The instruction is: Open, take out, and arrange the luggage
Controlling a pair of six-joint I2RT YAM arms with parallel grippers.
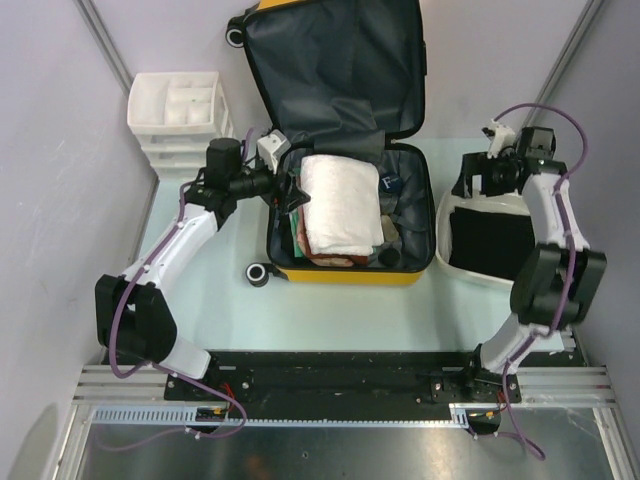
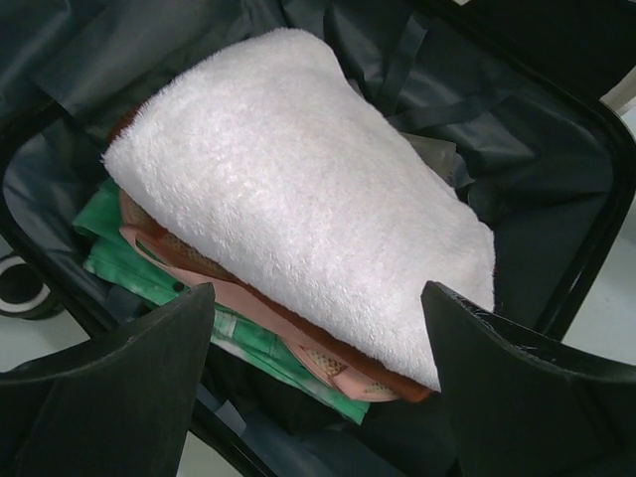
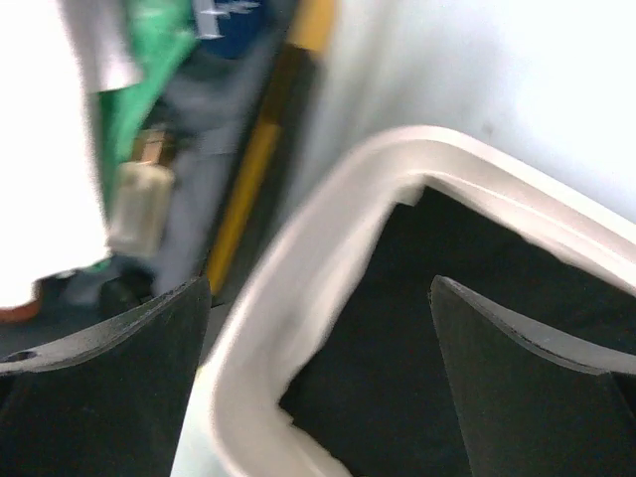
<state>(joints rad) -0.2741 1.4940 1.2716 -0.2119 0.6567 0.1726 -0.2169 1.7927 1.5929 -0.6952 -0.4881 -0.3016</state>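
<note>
Luggage (image 1: pixel 340 110), a yellow hard-shell suitcase, is lying open in the middle of the tabletop (image 1: pixel 340 315), with its dark-lined lid at the far side. A folded white towel (image 1: pixel 340 205) is sitting on top of green and pink cloths (image 2: pixel 129 253) in the packed half. The left pincer (image 1: pixel 292 192) is hovering released at the towel's left edge, jaws spread wide, grasping nothing. The right pincer (image 3: pixel 318 283) is hanging released over the rim of a white tub (image 1: pixel 445 258) holding black cloth (image 1: pixel 490 240), just right of the suitcase.
</note>
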